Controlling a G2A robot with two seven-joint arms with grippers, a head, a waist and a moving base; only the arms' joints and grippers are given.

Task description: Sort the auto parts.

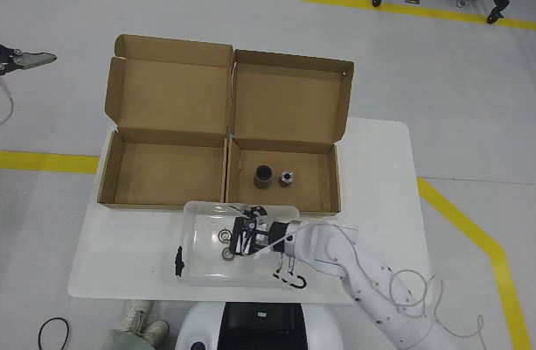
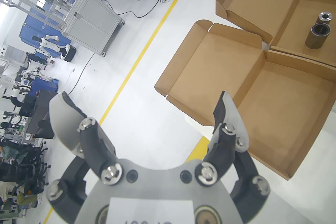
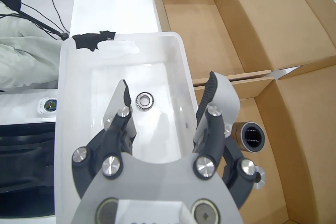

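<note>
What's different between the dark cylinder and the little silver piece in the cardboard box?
The dark cylinder is dull brownish-black; the silver piece is bright metal. The dark cylinder is wider and taller than the silver piece. The dark cylinder's bore is wide, the silver piece's hole small. Both are round and stand on end, side by side in one cardboard box.

White-backed fingers [image 3: 228, 96] with ribbed black pads [image 3: 207, 93] are part of the right gripper [image 3: 169, 86], with silver screws [image 3: 203, 163] set in its grey plate [image 3: 157, 183]. Thin white cables [image 1: 413, 272] are looped beside the white right arm [image 1: 364, 271], toward four o'clock in the top view.
</note>
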